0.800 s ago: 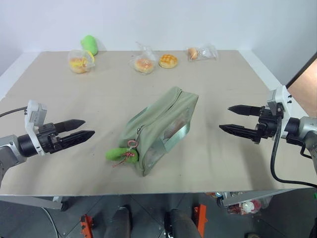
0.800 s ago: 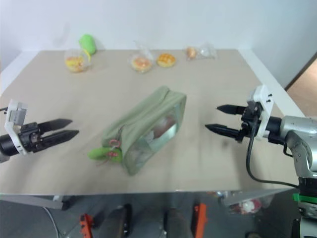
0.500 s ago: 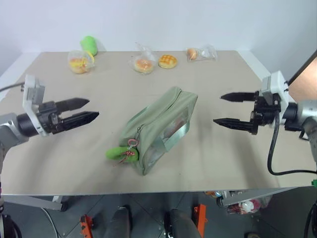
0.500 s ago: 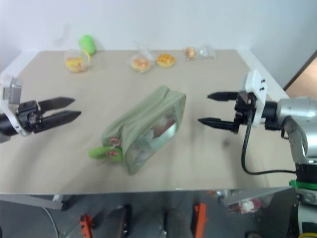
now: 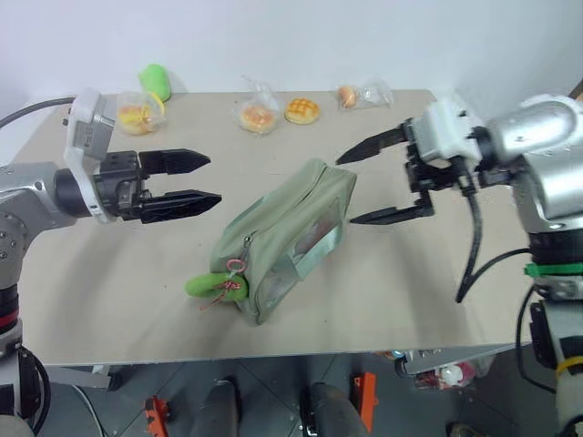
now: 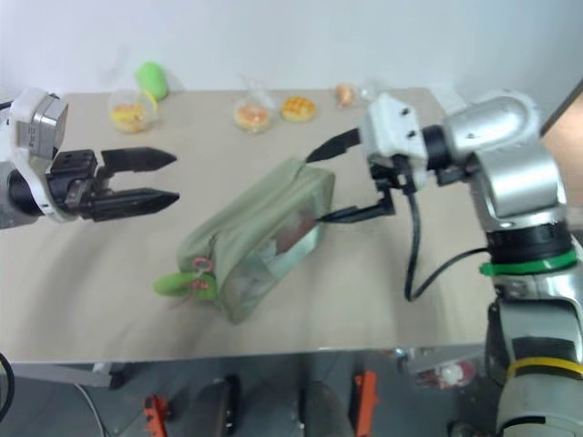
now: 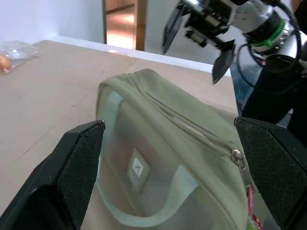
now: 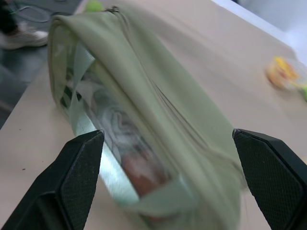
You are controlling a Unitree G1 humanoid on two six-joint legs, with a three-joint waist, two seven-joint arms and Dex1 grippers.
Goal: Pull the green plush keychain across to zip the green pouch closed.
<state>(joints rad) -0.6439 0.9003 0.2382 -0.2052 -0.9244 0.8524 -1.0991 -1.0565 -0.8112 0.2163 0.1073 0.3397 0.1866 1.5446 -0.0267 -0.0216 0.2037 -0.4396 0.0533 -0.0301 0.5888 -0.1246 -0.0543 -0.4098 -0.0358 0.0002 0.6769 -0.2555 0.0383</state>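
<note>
While the green pouch (image 5: 290,235) lies diagonally at frame centre on the tabletop (image 5: 437,273), the green plush keychain (image 5: 217,285) rests at its lower-left end. Pulling the keychain without bracing the far end would probably drag the pouch instead of running the zipper. Left pincer (image 5: 202,178), centre left, stands fully apart and empty. Right pincer (image 5: 360,189), spread wide, hovers beside the pouch's upper-right end, holding nothing.
</note>
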